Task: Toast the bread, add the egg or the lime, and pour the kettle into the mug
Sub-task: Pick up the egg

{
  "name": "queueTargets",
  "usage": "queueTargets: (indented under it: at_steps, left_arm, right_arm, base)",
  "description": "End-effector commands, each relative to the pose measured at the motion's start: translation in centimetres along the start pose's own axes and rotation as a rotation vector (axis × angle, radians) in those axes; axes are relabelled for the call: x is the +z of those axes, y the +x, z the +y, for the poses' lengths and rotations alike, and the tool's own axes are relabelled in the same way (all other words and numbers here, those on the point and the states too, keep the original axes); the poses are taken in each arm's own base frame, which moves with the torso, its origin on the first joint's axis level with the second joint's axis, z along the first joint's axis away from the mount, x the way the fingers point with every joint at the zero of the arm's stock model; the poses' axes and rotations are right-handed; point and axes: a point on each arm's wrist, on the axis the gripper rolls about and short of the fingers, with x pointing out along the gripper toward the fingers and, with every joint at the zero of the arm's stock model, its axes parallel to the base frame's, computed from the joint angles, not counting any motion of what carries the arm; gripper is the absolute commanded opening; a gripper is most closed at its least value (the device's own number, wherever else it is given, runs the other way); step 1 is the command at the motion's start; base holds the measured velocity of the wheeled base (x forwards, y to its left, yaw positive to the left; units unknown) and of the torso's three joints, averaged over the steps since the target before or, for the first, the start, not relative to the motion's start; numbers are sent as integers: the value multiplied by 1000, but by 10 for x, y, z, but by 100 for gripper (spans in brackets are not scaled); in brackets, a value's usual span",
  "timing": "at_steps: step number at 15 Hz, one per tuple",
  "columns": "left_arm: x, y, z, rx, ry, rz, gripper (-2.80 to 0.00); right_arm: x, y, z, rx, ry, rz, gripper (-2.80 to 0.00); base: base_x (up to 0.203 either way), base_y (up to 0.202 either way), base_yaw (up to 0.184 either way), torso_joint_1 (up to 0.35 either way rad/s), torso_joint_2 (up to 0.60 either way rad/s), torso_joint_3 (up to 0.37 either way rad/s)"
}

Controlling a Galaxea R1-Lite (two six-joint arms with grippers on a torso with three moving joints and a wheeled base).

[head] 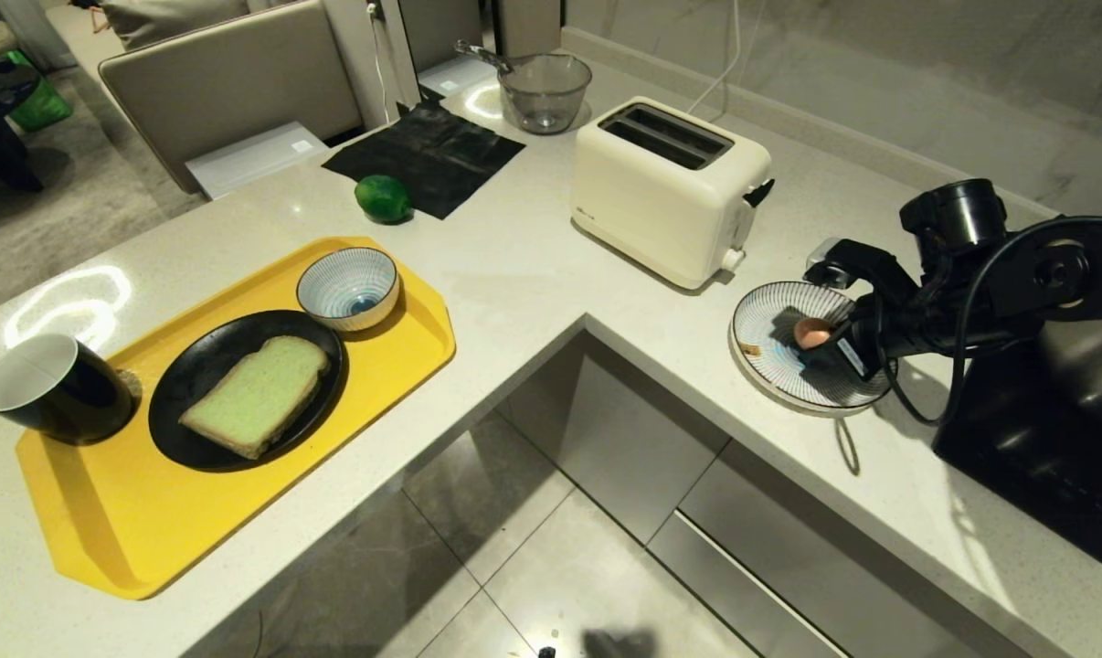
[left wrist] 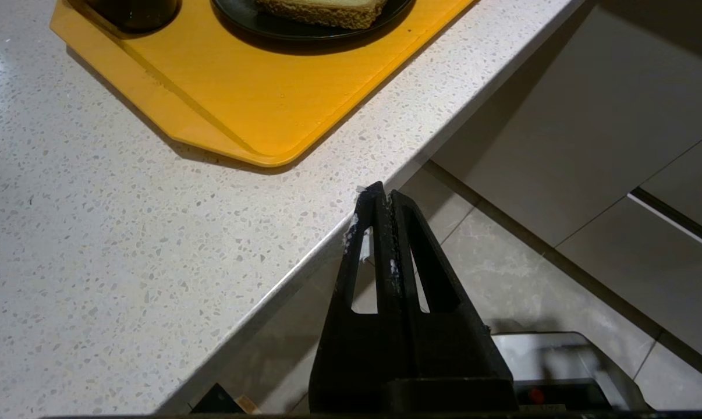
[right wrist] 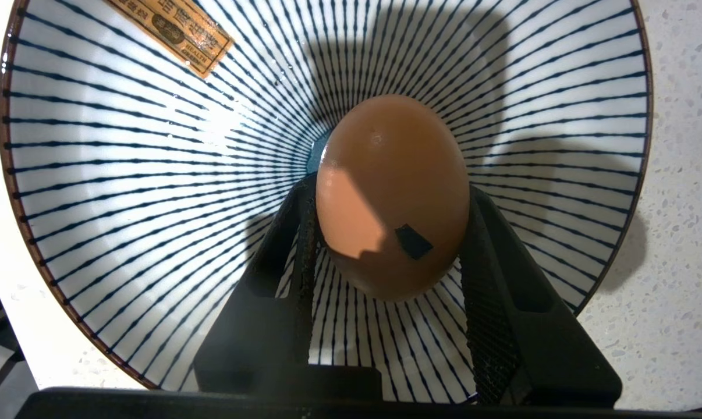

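Right wrist view, we see our right gripper [right wrist: 386,233] clamped on the pale pinkish-orange egg [right wrist: 393,195] inside the blue-striped white plate [right wrist: 124,174], green-tinted bread slice [head: 257,394] on the black plate [head: 181,379] on the yellow tray [head: 131,521], left gripper [left wrist: 380,203] closed and empty.

egg [right wrist: 392,198] | pinkish-orange, dark mark | clamped between fingers [right wrist: 488,302]

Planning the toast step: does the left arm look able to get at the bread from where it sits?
Probably yes: the left gripper, fingers shut, hangs off the counter edge beside the yellow tray; the bread lies uncovered.
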Motion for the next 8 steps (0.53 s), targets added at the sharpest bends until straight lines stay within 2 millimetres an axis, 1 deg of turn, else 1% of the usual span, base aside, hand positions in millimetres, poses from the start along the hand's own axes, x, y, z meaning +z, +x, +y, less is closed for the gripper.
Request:
queueTargets:
  at_steps: [1, 3, 5, 6, 8]
  left_arm:
    - [0, 0, 0, 0, 0, 0, -280]
    - [0, 0, 0, 0, 0, -2, -280]
    - [0, 0, 0, 0, 0, 0, -280]
    - [0, 0, 0, 0, 0, -2, -280]
    - [0, 0, 0, 0, 0, 0, -280]
  right_arm:
    - [1, -3, 0, -2, -3, -5, -280]
    - [2, -9, -1, -9, 1, -17, -280]
    - [6, -21, -2, -20, 10, -43, -280]
    - [8, -28, -3, -28, 33, -60, -280]
    - [14, -46, -5, -40, 135, -102, -280]
  base:
    - [0, 0, 0, 0, 0, 0]
    - [0, 0, 0, 0, 0, 0]
    - [0, 0, 0, 0, 0, 0]
    - [0, 0, 0, 0, 0, 0]
    - [0, 0, 0, 0, 0, 0]
